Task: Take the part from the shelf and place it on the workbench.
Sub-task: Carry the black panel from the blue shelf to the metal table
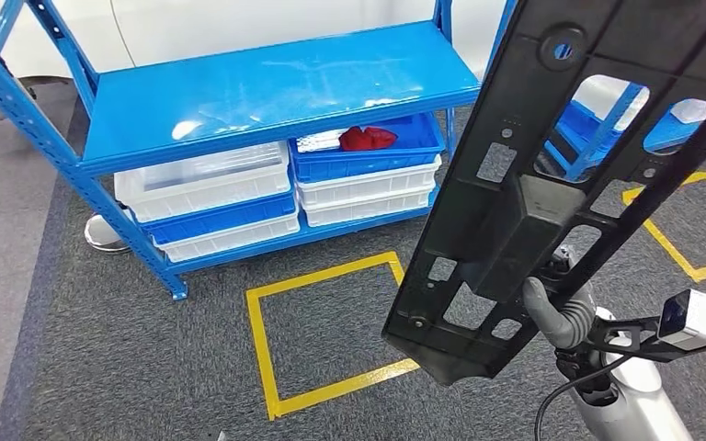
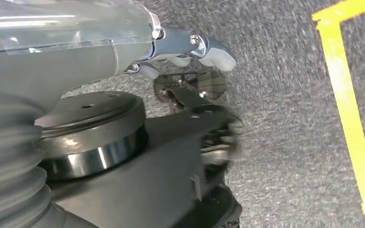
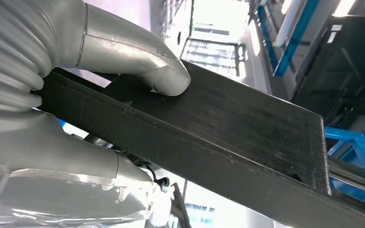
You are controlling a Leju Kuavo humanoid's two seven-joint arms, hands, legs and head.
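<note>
Head view: the long black part (image 1: 533,175) crosses the right of the frame, the right hand (image 1: 559,308) grasping its long side edge. It looks stiff and unwieldy; that edge seems the soundest hold.

Left wrist view: the left hand (image 2: 190,50) hangs over carpet, fingers open, holding nothing.

Right wrist view: the thumb (image 3: 142,57) presses the part's flat face.

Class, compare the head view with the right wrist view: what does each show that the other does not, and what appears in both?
Head view alone: the whole black part with its cut-out holes, stacked white and blue bins under the blue shelf, a red item in one bin, and a yellow floor square.

Right wrist view alone: the thumb pressing on the part's flat face, seen close.

Both: the right robot hand gripping the part, and blue shelf framing.
</note>
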